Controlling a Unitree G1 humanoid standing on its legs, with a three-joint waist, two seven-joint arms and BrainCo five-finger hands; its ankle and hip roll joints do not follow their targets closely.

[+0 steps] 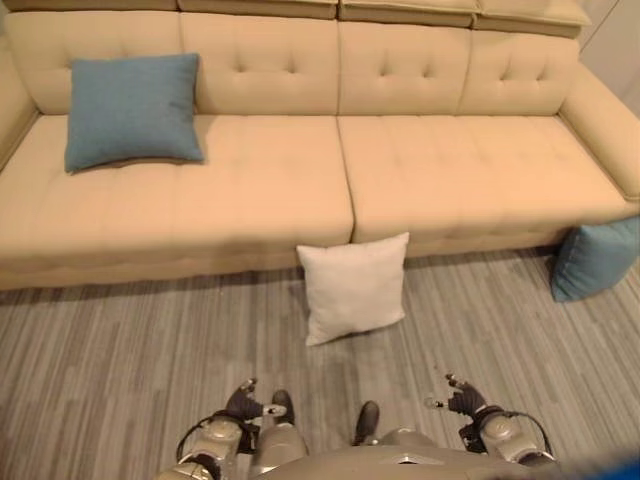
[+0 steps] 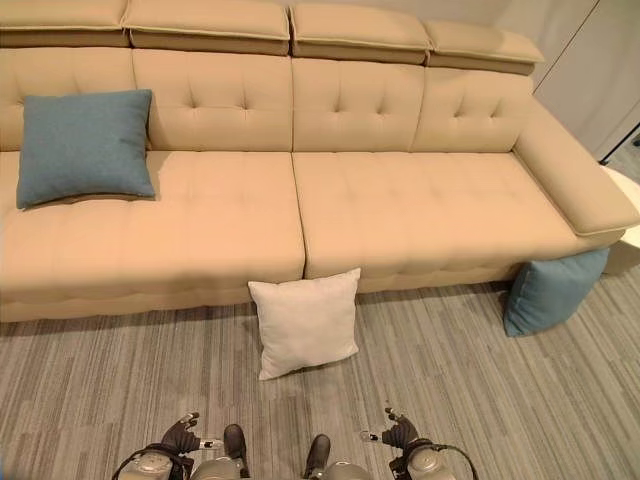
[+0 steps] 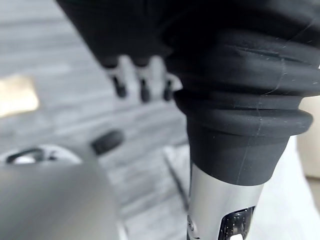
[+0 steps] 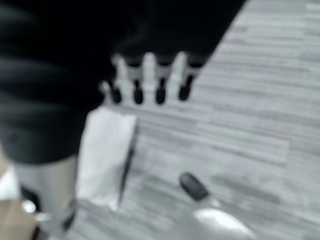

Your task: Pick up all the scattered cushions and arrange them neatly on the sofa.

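Three cushions are in view. A blue cushion [image 1: 133, 110] leans against the backrest at the left end of the beige sofa [image 1: 440, 170]. A white cushion [image 1: 355, 287] stands on the floor, propped against the sofa's front at its middle; it also shows in the right wrist view [image 4: 105, 155]. Another blue cushion [image 2: 553, 290] sits on the floor against the sofa's right end. My left hand [image 1: 245, 405] and right hand [image 1: 462, 398] hang low near the floor, short of the white cushion. Both have relaxed fingers [image 3: 142, 85] [image 4: 150, 80] and hold nothing.
Grey striped carpet [image 1: 120, 340] covers the floor in front of the sofa. A pale rounded object [image 2: 625, 200] stands beyond the sofa's right armrest. The sofa seat's middle and right sections carry nothing.
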